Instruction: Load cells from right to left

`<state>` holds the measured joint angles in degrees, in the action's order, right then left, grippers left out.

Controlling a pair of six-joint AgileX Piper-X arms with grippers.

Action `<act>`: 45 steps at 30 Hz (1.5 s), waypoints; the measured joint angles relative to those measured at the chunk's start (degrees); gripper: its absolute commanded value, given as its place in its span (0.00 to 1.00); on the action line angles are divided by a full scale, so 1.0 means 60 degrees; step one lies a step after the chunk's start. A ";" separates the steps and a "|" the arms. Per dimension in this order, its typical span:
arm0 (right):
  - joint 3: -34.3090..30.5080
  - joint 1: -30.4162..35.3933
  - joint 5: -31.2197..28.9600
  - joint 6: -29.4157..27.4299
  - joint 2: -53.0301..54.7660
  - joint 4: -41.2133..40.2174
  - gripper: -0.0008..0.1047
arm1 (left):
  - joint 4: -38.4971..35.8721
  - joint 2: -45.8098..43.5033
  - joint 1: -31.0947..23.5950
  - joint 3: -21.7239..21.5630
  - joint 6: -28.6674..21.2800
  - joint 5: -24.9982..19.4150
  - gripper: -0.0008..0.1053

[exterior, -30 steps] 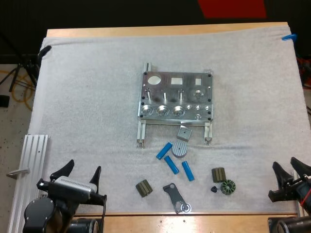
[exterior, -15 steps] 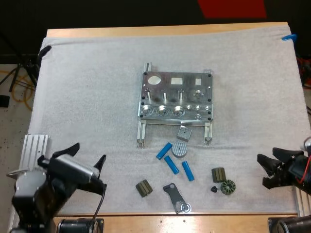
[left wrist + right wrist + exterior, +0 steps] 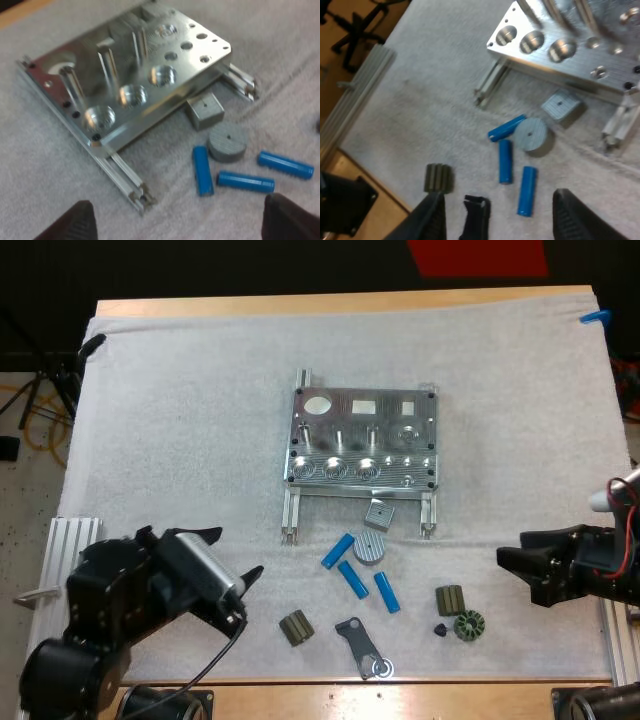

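Observation:
The metal fixture lies mid-mat, its three large round sockets along the near edge empty. Three blue cylinders lie loose on the mat in front of it. A grey disc and a grey square block sit beside them. My left gripper is open, left of the cylinders and pointing at them. My right gripper is open at the right, beyond the dark parts.
Two dark ribbed parts, a dark gear and a black bracket lie near the front edge. An aluminium rail lies off the mat's left side.
Both arms have risen from the front corners and swung in toward the loose parts: the left gripper to the right, the right gripper to the left. The parts have not moved.

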<state>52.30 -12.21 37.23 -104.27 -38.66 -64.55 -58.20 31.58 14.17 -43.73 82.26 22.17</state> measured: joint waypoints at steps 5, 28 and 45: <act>0.0000 -0.0311 0.0107 0.0000 -0.0400 -0.0077 0.46 | 0.0306 0.0822 0.0748 0.0000 0.0000 -0.0235 0.64; 0.0000 -0.0950 0.0172 -0.0032 -0.1145 0.0227 0.46 | 0.2967 0.6148 0.3459 0.0000 0.0726 -0.1856 0.64; 0.0000 -0.0950 0.0172 -0.0032 -0.1145 0.0227 0.46 | 0.3771 0.9087 0.3633 0.0000 0.1012 -0.2368 0.64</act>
<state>52.30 -17.91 38.26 -104.46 -45.53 -63.19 -35.57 86.10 35.98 -43.73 88.33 7.97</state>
